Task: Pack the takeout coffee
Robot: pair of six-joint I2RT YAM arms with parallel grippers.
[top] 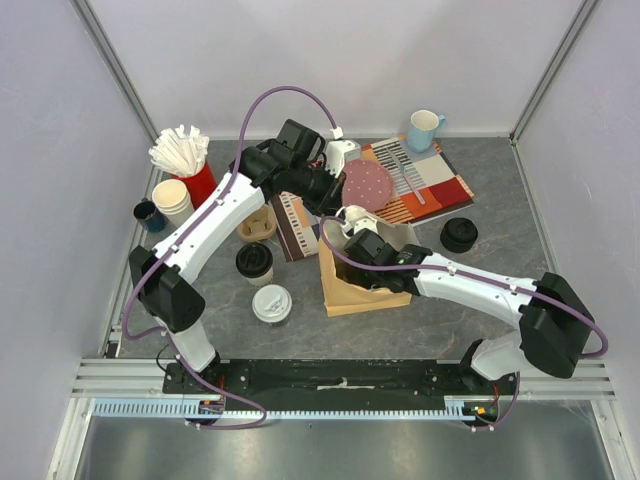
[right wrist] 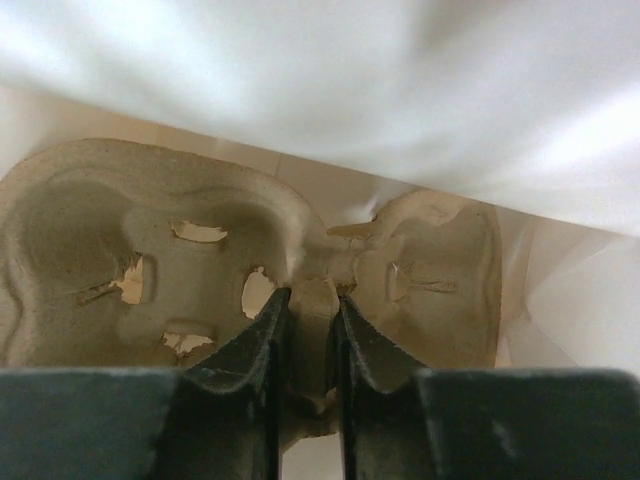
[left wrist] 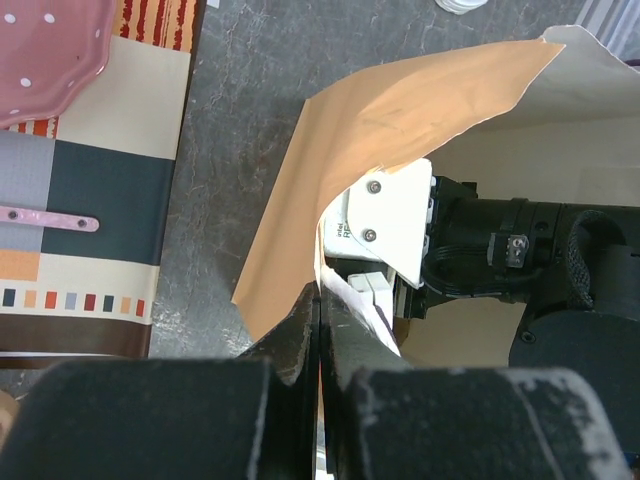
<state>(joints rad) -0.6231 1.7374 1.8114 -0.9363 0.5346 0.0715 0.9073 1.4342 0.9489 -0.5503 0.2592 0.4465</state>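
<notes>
Right gripper (right wrist: 310, 298) is deep inside the brown paper bag (top: 350, 292), its two fingers pinched on the raised middle ridge of a beige moulded pulp cup carrier (right wrist: 150, 230), which lies on the bag's pale floor. Left gripper (left wrist: 318, 295) is closed flat on the bag's rim and appears to hold the mouth apart while the other arm works inside. Neither drink is packed yet: the cream-white paper cup with black lid (top: 254, 262) and the black paper cup with white lid (top: 271, 304) both stand upright on the grey table (top: 420, 320), just left of the bag and close to each other, touched by neither arm. By this showing the task is at an early, preparatory stage, with the carrier being seated in the bag. What is left seems to be nearly everything that counts: letting go of the carrier, withdrawing from the bag, and lifting each lidded cup in turn into a carrier pocket without tipping it.
</notes>
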